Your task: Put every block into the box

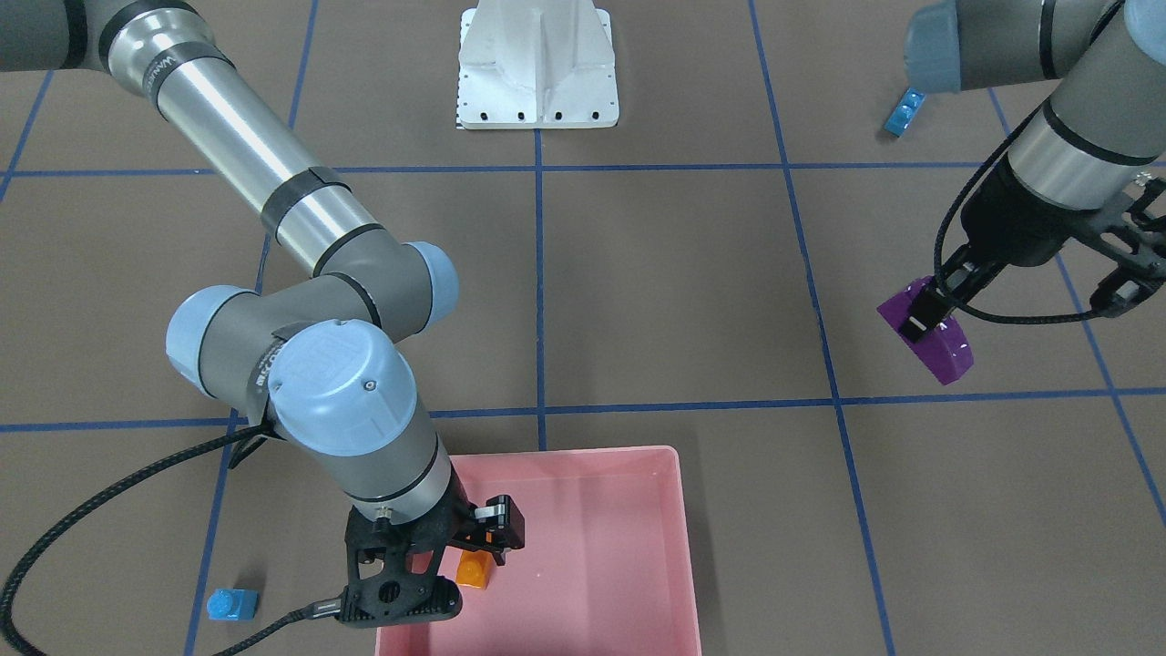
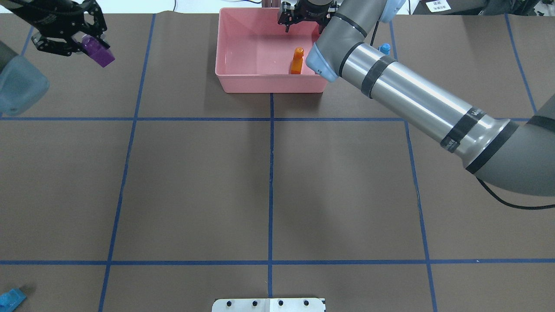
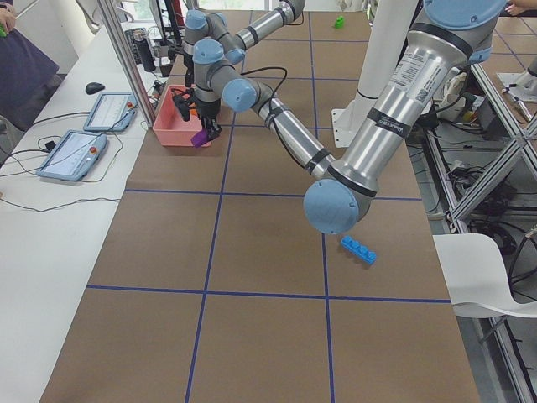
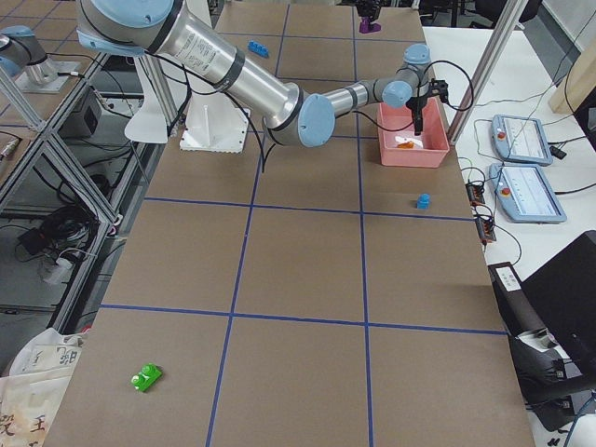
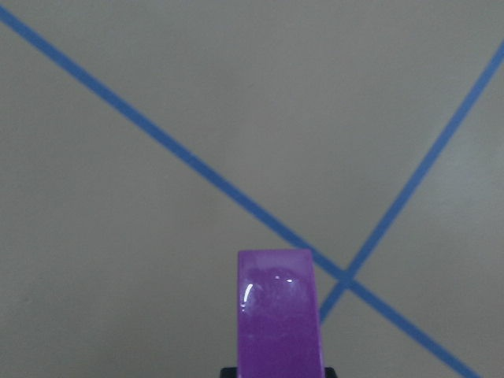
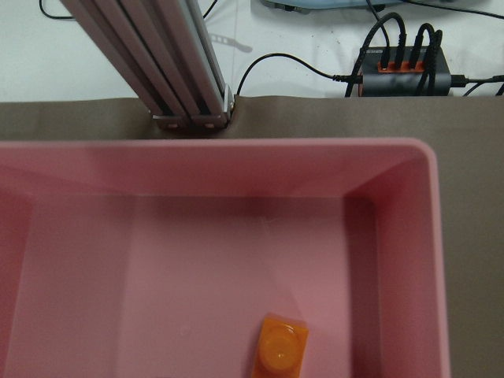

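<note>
My left gripper (image 2: pixel 89 44) is shut on the purple sloped block (image 2: pixel 100 54) and holds it above the table at the far left, away from the box. The block also shows in the left wrist view (image 5: pixel 279 315). My right gripper (image 2: pixel 307 21) hangs open over the pink box (image 2: pixel 243 83). The orange block (image 2: pixel 297 60) lies on the box floor below it, apart from the fingers, and also shows in the right wrist view (image 6: pixel 279 350). The small blue block (image 2: pixel 384 47) sits on the table right of the box. The long blue block (image 2: pixel 11 299) lies near left. The green block (image 4: pixel 145 377) lies far off on the right side.
The white robot base (image 2: pixel 269 305) stands at the near edge. An aluminium post (image 6: pixel 169 71) and cables (image 6: pixel 394 55) stand just behind the box. Blue tape lines grid the brown table.
</note>
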### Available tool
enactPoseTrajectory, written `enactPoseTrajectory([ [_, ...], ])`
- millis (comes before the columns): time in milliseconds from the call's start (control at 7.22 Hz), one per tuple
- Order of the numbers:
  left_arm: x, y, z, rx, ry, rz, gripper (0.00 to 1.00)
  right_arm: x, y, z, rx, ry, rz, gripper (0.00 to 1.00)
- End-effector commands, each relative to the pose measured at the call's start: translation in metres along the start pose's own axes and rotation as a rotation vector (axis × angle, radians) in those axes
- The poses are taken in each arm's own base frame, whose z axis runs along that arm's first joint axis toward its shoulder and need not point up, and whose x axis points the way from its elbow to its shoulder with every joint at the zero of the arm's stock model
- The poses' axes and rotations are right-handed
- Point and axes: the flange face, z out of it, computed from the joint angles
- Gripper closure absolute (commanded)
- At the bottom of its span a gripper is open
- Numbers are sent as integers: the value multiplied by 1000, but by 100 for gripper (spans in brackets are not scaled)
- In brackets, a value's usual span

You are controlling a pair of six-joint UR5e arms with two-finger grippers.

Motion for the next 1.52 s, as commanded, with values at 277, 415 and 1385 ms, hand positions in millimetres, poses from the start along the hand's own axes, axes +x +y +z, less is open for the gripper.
enactPoseTrajectory([
  [277, 183, 54, 9, -100, 69, -99, 100, 74, -42, -106, -126, 108, -75, 0],
  [415, 207, 62, 44, -101, 112, -105, 100, 138, -42, -92, -131, 142, -108, 0],
  [1385, 267, 84, 206, 161, 151, -67, 100, 261, 0, 52, -57, 167, -200, 1],
])
